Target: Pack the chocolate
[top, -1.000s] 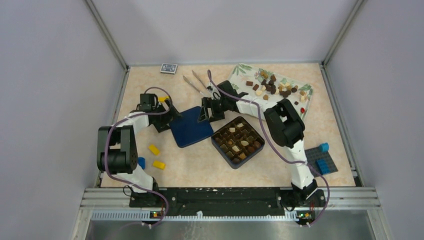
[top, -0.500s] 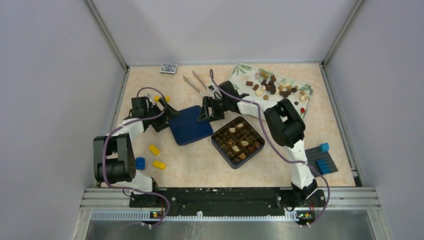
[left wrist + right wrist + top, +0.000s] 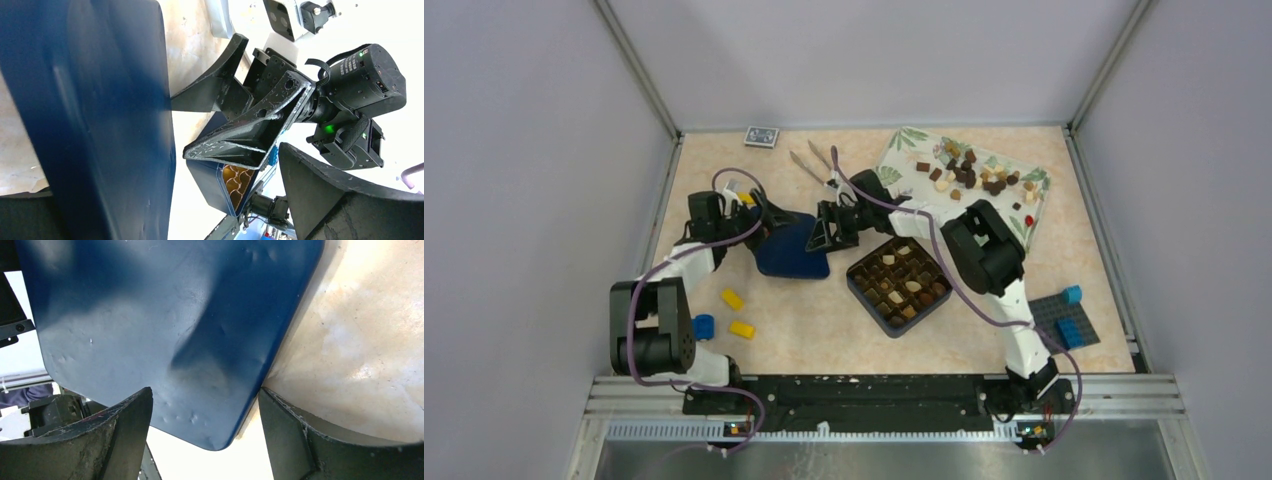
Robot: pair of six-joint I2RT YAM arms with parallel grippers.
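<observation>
Loose chocolates [image 3: 969,172] lie on the floral tray [image 3: 902,145] at the back right. More chocolates [image 3: 902,278] fill cells of the dark blue box [image 3: 860,287], which also shows in the left wrist view [image 3: 215,182]. The blue lid [image 3: 789,250] stands tilted between the two grippers, left of the box. My left gripper [image 3: 764,222] is open, with the lid [image 3: 90,115] against one side of its jaws [image 3: 200,215]. My right gripper [image 3: 821,232] is open and straddles a corner of the lid [image 3: 165,335], its gripper [image 3: 205,432] empty.
A pair of tongs [image 3: 816,165] and a card deck [image 3: 761,137] lie at the back. Two yellow bricks [image 3: 736,312] and a blue brick [image 3: 703,326] lie front left. A grey plate with blue bricks [image 3: 1069,318] sits front right. Walls close in on three sides.
The lid lay flat beside the box; now it is tipped up on edge and shifted left. Both grippers have closed in on it from either side.
</observation>
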